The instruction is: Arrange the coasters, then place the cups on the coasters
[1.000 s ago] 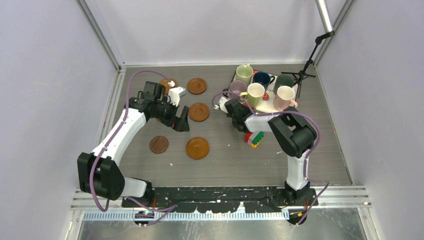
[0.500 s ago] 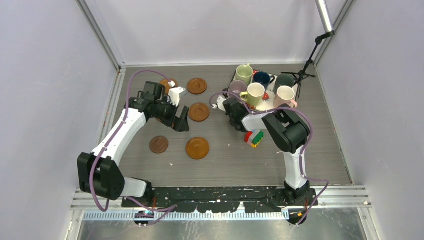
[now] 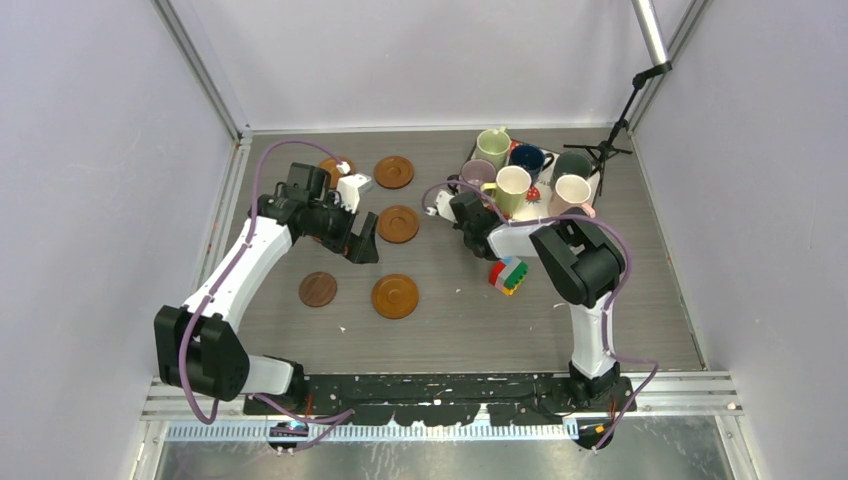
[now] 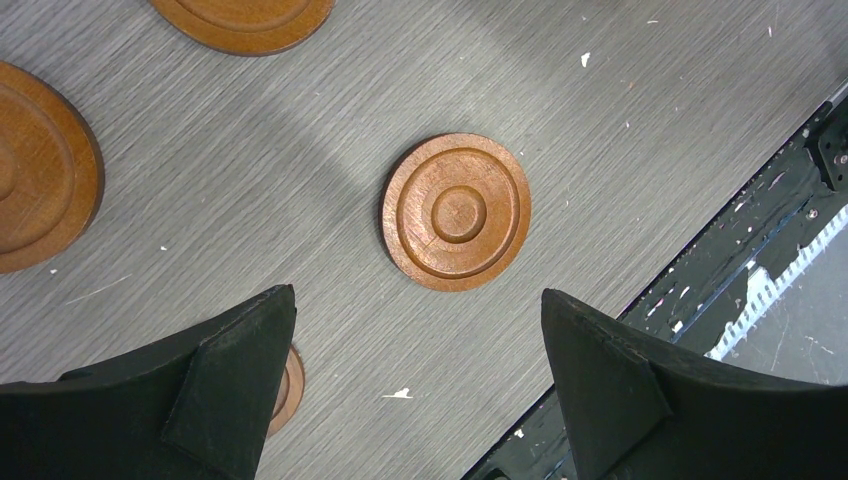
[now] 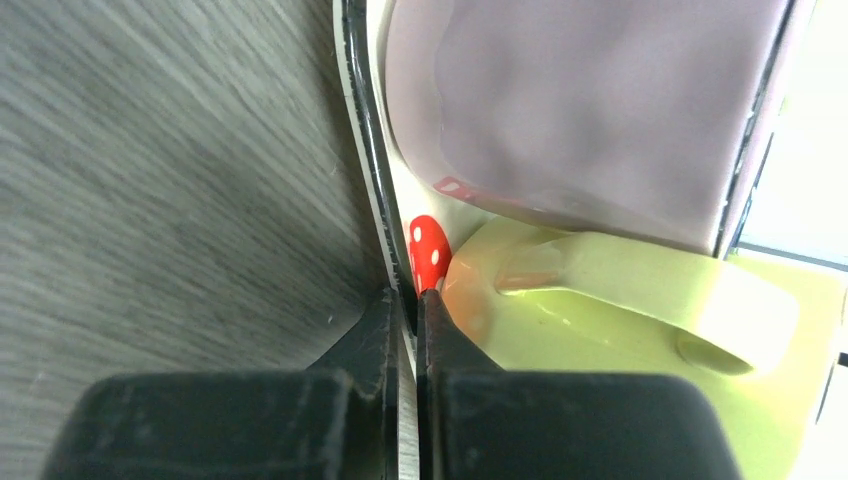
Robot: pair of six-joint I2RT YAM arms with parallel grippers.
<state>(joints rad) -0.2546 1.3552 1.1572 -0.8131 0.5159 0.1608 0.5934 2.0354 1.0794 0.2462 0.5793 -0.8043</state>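
**Right wrist view: jaws clamped on the tray rim, not on a cup**

On the right wrist camera my right gripper [image 5: 415, 318] is clenched, its black tips pinching the thin rim of the white strawberry-print tray [image 5: 362, 150] on the tray's left side. Just beyond the tips, inside the rim, stands the mauve handled mug [image 5: 580, 100]. The pale yellow handled mug [image 5: 640, 310] sits right of the tips, pressed so close to one finger that I cannot tell whether it touches.

From above, these two share the tray with the light green mug [image 3: 490, 146], the dark blue mug [image 3: 524, 157], the grey mug [image 3: 571, 163] and the pink mug [image 3: 571, 190], all crowded at the table's far right corner. My right arm is the nearer one to them. As I read it, any pull now drags tray and mugs together towards the table's middle. Taking a mug itself would mean letting go and reaching over the rim.

My left gripper [image 4: 416, 293] is spread wide and holds nothing, hovering over the table's left half. A round brown wooden coaster [image 4: 457, 212] lies flat just ahead, centred between its fingers. More coasters sit around it, well apart from the tray.
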